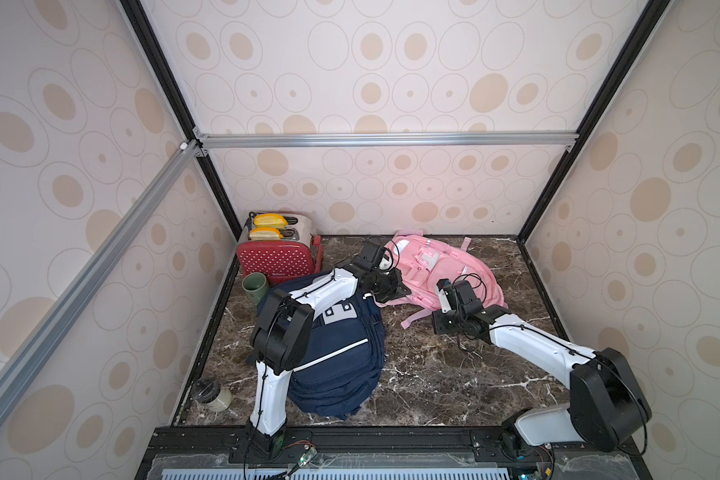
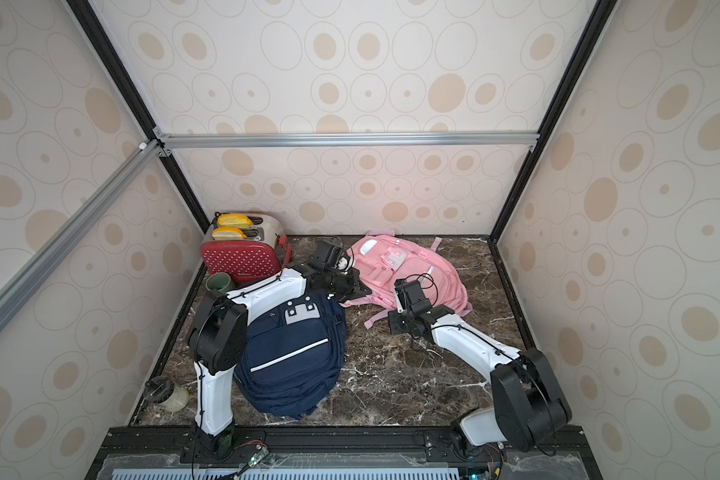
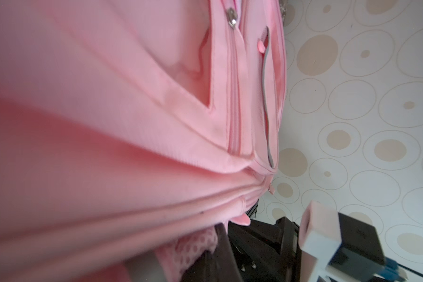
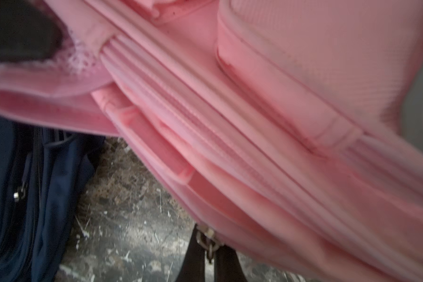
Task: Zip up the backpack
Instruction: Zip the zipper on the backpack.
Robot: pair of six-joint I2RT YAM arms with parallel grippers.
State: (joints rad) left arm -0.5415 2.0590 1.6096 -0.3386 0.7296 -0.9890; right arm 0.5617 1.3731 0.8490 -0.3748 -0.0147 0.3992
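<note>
Right wrist view: right gripper (image 4: 210,245), jaws pinched narrow on the metal zipper pull (image 4: 205,238) of the pink backpack (image 1: 454,270); left gripper (image 1: 391,292), clamped tight on that backpack's near-left fabric edge. Backpack lies flat at the counter's (image 1: 433,374) far edge, right of centre.

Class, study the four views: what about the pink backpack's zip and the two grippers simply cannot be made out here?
- Left gripper: small and dark in both top views; what it pinches is unclear.
- Right gripper: right wrist view, cut off by the frame edge; only fingertips beside the zipper pull show.
- Pink backpack: right wrist view is blurred; how far its zip is closed is unreadable.
</note>
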